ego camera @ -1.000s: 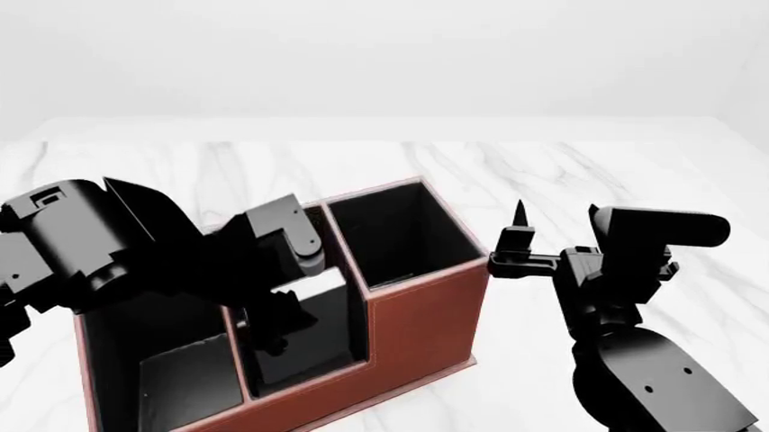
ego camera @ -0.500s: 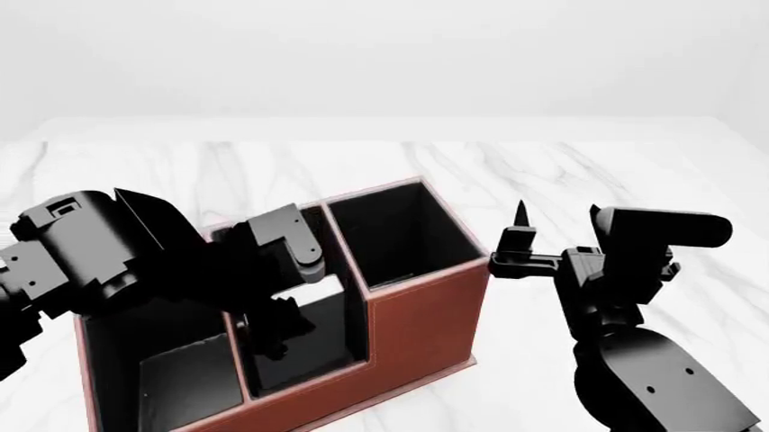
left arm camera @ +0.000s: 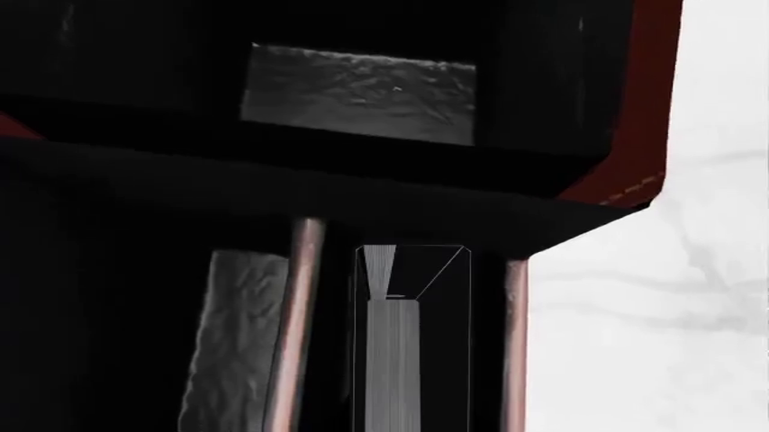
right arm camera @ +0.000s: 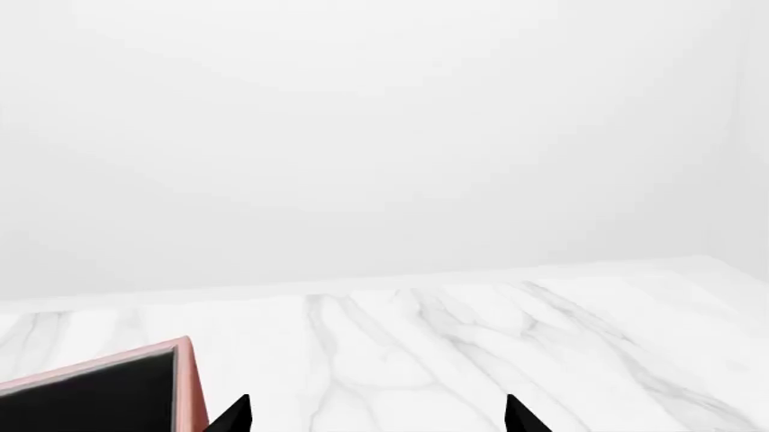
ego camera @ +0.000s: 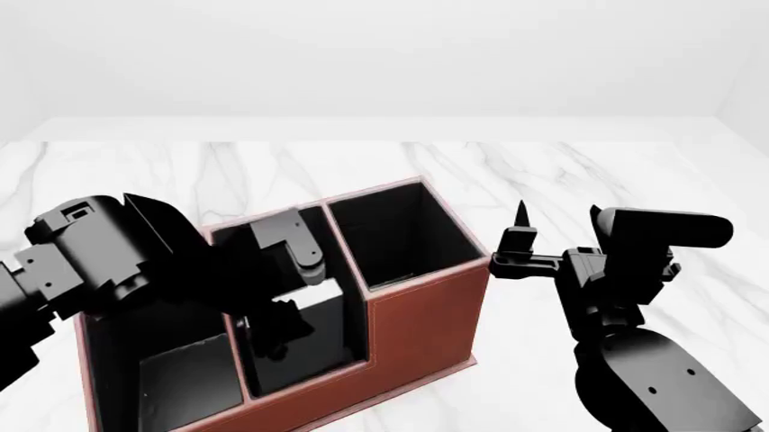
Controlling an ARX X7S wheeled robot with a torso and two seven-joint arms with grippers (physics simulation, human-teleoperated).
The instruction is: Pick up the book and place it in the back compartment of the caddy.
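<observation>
Standing on edge in the lower middle of the left wrist view, the book (left arm camera: 402, 360) shows as a narrow upright block: black covers on either side of a grey-white ribbed strip of page edges. It sits deep in the black interior of the caddy (left arm camera: 628, 108), between two pinkish-brown bars that run down to the frame's bottom edge. Whether these bars are divider rims cannot be told.

In the head view the caddy (ego camera: 420, 324) fills the lower centre. It is red-brown with a pale rim and black lining, and its taller section lies toward the upper right. The left gripper (ego camera: 274, 331) reaches down into the middle compartment just left of that tall section. The left arm hides most of that compartment, so the book cannot be picked out clearly there. None of the pictures shows the left fingers plainly, so it cannot be told whether they are spread or clamped on the book.

The right gripper (ego camera: 518, 241) hangs just right of the caddy's tall corner, over the white marble table (ego camera: 601, 180). Its two fingertips (right arm camera: 234, 416) are apart with nothing between them.
</observation>
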